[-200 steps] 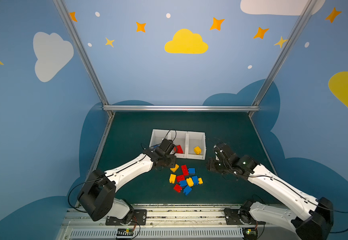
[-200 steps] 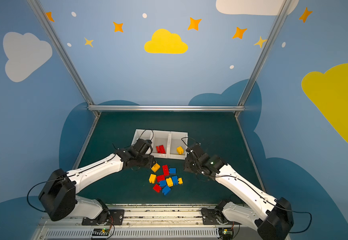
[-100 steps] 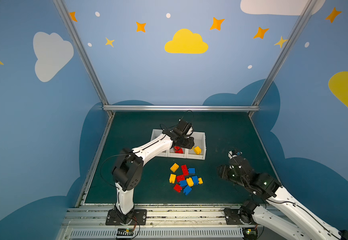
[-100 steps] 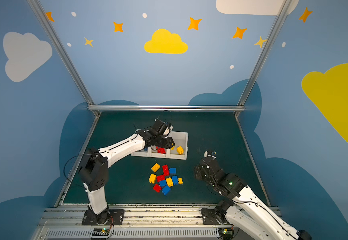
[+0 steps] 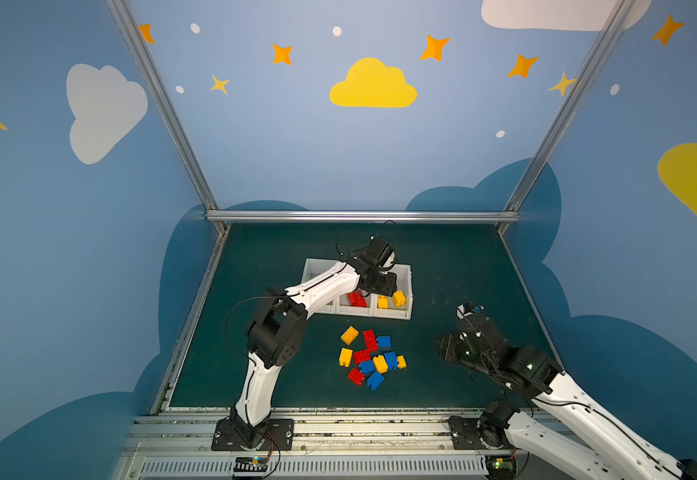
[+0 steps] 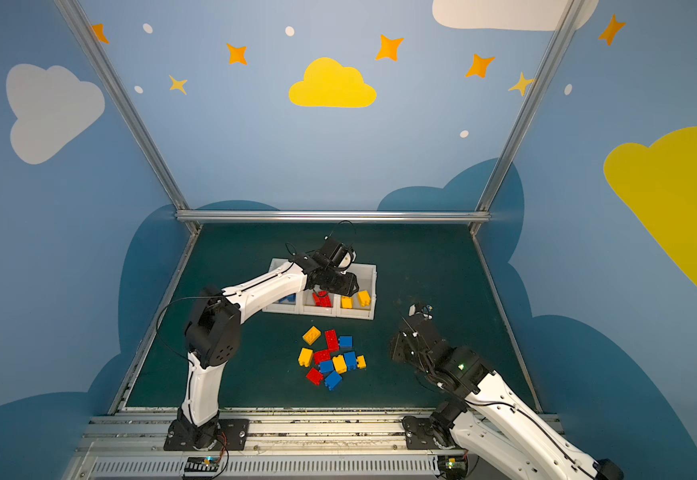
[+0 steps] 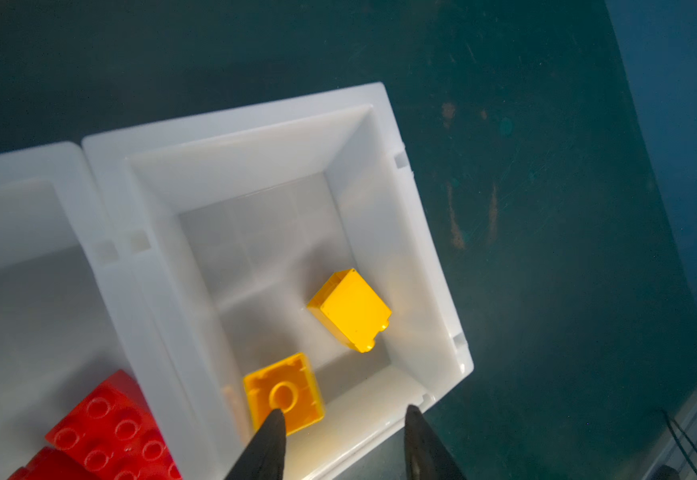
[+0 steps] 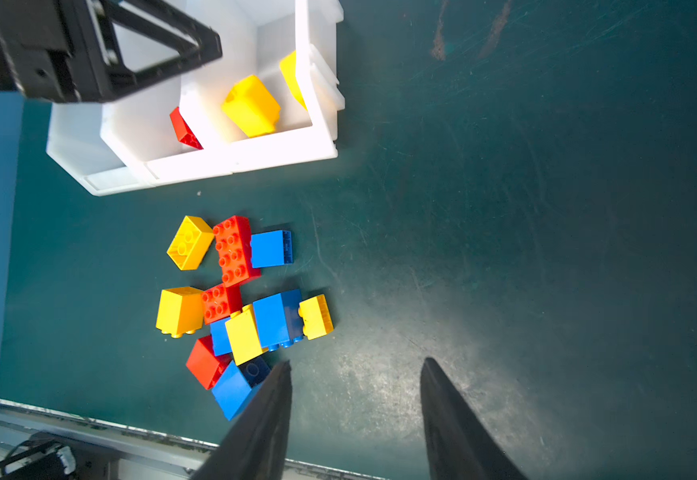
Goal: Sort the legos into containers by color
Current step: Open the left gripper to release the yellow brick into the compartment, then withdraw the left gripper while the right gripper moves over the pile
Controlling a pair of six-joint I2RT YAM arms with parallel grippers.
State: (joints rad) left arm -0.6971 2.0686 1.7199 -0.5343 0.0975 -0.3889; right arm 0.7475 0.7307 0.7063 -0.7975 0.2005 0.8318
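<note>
Over the containers [image 5: 392,314], at the bin on the 3 o'clock end of the row, hangs the left gripper [image 7: 343,411]. Its fingers [image 7: 272,436] are spread with nothing between them. Below it in that bin lie an upturned yellow brick [image 7: 282,392], hollow side up, and a second yellow brick [image 7: 351,309] on its side close to the bin wall. The middle bin holds red bricks [image 7: 110,424]. A blue brick [image 6: 286,297] shows in the 9 o'clock bin, mostly hidden by the arm.

The loose legos [image 5: 369,357] sit in a tight cluster on the green mat [image 5: 442,270], at 6 o'clock from the bins. There are roughly eleven, with reds, yellows and blues mixed. Many touch and several are tipped over.

The right gripper [image 8: 355,363] hovers over bare mat at 3 o'clock of the cluster, jaws parted and empty, clear of every brick.

Handling, by judgement: hard moulded plastic, light and rigid, unlikely to break or give under the pads. The walls are smooth and probably slick, so a shallow or skewed pinch may squirt a brick out. Best hold is across two flat opposite side walls, low on the body, not on the studs. Outliers come first: the small yellow brick [image 5: 401,362] at the cluster's 3 o'clock edge and the outer blue brick [image 5: 375,380] at 6 o'clock have free sides. Inner bricks are hemmed in, and a finger going down there likely shoves the neighbours.
</note>
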